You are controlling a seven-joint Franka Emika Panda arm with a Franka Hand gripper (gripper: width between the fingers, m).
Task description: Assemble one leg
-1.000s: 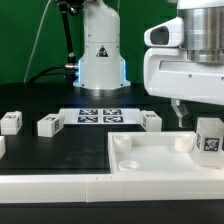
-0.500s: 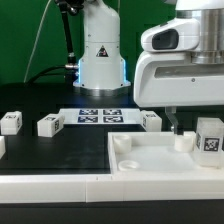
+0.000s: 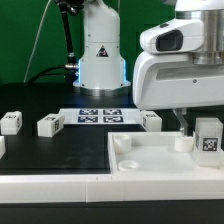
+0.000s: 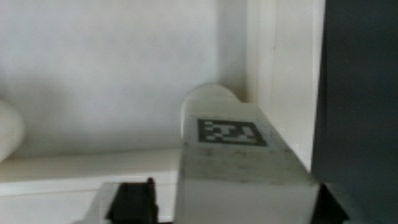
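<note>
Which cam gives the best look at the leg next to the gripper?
Wrist view. The leg fills the middle of the frame, close up, with its marker tag facing the camera. The exterior view shows the leg only small, upright near that view's right edge, by the white plate.

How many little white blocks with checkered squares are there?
5. Three legs sit at the exterior view's left, one behind the plate, one at its right end. Others may be hidden.

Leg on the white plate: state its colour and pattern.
The leg is white, with a black-and-white square marker; clearest in wrist view.
</note>
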